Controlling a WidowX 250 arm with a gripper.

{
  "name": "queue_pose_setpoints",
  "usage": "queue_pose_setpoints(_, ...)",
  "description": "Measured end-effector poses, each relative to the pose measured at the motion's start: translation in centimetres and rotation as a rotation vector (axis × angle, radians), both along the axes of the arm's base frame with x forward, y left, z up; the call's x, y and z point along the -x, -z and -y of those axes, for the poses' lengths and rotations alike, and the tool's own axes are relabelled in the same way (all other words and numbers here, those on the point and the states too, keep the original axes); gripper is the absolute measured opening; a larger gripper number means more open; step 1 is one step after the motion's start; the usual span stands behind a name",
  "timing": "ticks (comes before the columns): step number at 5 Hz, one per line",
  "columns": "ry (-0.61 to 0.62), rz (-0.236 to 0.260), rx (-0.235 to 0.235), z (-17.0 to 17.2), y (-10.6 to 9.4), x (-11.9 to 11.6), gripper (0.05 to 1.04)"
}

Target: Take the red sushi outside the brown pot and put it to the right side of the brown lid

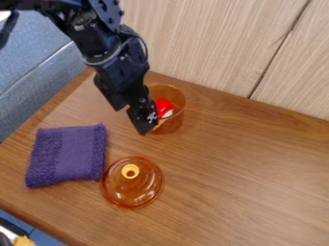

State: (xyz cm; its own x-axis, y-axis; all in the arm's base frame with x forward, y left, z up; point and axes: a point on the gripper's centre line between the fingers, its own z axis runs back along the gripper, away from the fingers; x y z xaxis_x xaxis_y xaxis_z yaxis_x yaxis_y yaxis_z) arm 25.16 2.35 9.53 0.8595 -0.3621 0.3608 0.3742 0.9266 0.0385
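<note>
Near left corner: a blue surface (pixel 29 222) is seen past the worktop (pixel 244 168) edge, with a small yellow item (pixel 24 241) and a black-and-white one (pixel 7 235), both cut off by the frame. Brown see-through lid (pixel 132 190) is set knob up on the worktop. Purple cloth (pixel 67 156) is laid just beside it, on the left. Gripper (pixel 144 126) is pointed down at the pot's left side, partly overlapping it in view; contact can't be told. Released or clenched: can't be told. Red sushi (pixel 163 105), part white, is seen in the brown pot (pixel 177 126), which is stood upright, well apart from the lid. Farther back: wood panels (pixel 212 43), blue couch (pixel 29 62) at left.
</note>
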Motion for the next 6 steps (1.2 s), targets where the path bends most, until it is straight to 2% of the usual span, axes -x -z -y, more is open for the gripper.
queue_pose_setpoints(1,-0.004,-0.019,0.005,0.0,0.5,0.1,1.001)
queue_pose_setpoints(2,-0.025,-0.052,-0.012,-0.8,1.4,-0.4,1.001)
queue_pose_setpoints(3,-0.073,-0.059,-0.045,-2.1,1.6,-2.2,1.001)
queue_pose_setpoints(5,-0.143,-0.08,-0.056,-3.8,2.8,-7.8,1.001)
queue_pose_setpoints(6,-0.134,-0.092,-0.064,-3.3,3.5,-9.7,1.001)
